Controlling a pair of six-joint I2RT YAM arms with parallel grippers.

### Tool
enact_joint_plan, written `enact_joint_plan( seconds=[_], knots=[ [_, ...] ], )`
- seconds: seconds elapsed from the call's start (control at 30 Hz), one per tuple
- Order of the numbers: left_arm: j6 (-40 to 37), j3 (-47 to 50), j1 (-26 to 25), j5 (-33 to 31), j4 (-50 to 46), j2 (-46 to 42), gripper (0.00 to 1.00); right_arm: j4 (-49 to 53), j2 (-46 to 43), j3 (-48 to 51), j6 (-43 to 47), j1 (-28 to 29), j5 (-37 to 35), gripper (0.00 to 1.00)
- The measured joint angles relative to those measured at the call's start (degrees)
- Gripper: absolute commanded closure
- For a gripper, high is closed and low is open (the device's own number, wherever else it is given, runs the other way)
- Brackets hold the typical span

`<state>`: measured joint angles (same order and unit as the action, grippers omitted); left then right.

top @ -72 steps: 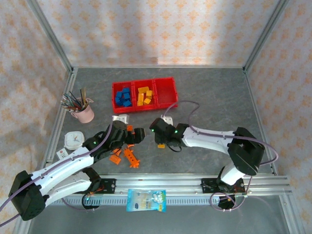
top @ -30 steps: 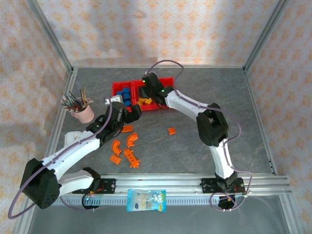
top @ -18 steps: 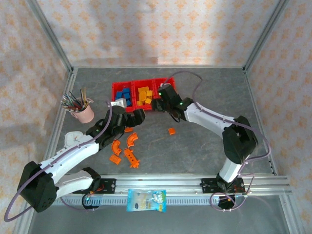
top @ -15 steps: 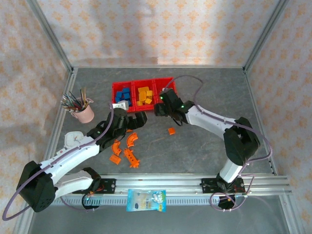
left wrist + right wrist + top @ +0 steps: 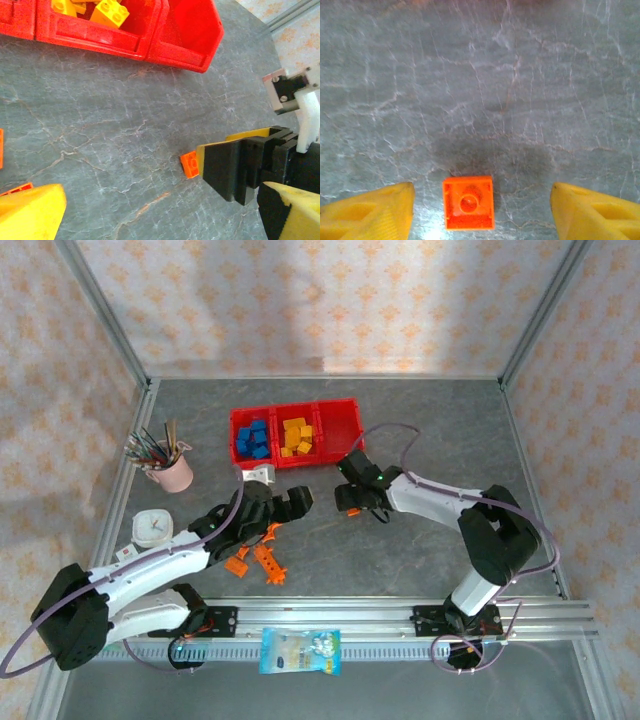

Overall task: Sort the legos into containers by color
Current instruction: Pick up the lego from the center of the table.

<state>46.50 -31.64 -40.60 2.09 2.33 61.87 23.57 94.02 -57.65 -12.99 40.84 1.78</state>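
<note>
Right fingers point(image 5: 380, 210) part-open, empty, either side of orange brick point(image 5: 468, 202) mid-table | brick off-centre | risk: closing skews it out | left gripper point(image 5: 298, 502) wide open, empty, close: clash

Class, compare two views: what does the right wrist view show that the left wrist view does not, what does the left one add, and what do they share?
Right wrist view: the small square orange plastic brick whole, from straight above, with a clear gap to each of the right arm's yellow fingers, which stand open. Left wrist view: the row of red plastic bins, yellow bricks in one, and a right finger from the side, partly covering the brick. Shared: the orange brick lying on the grey marbled table.
</note>
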Motion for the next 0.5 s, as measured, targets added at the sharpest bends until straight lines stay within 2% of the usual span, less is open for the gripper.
enact_joint_plan(
  seconds=[0.27,0.5],
  knots=[
    [1.3,0.0,-0.3,-1.0,2.2,2.0,0.01,-0.3,1.9,0.3,0.0,1.3,0.0,0.33],
    [1.7,0.0,-0.3,-1.7,2.3,2.1,0.01,-0.7,4.4,0.3,-0.1,1.9,-0.1,0.43]
  ],
)
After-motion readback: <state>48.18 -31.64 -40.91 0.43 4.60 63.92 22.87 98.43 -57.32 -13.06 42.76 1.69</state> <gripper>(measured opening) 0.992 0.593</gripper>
